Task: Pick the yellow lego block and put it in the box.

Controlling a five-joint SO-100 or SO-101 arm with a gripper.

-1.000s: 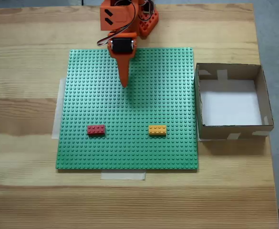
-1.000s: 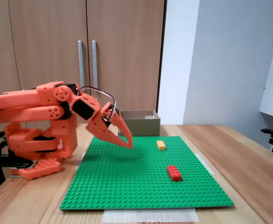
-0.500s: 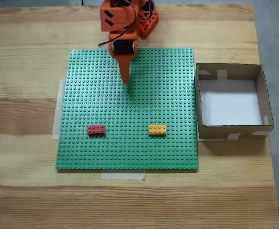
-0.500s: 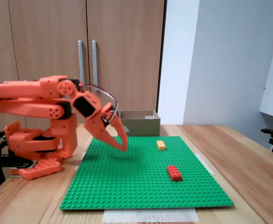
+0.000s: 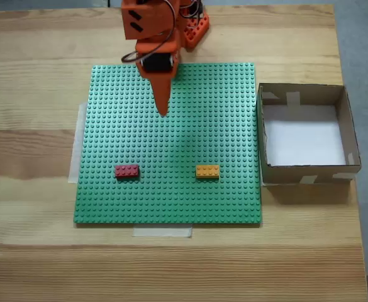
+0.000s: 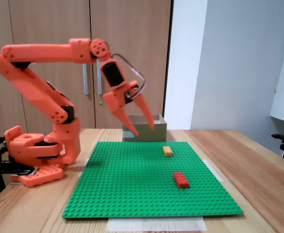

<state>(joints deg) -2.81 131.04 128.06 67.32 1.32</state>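
Fixed views from above and from the side show an orange arm reaching out over a green studded baseplate [image 5: 171, 145] that lies taped on a wooden desk [image 5: 33, 251]. From the side, the pincer [image 6: 142, 130] hangs raised above the plate, tips pointing down and apart with nothing between them; from above the pincer [image 5: 163, 111] appears as a single tapering point, so the gap is hard to judge there. The yellow lego block [image 5: 207, 171] lies flat on the plate, well apart from the pincer, and shows in the side view [image 6: 167, 151] too. A red brick [image 5: 127, 171] sits on the same row, further left in the view from above. The box [image 5: 353, 141] stands on the desk just beside the plate's right edge, its white floor bare.
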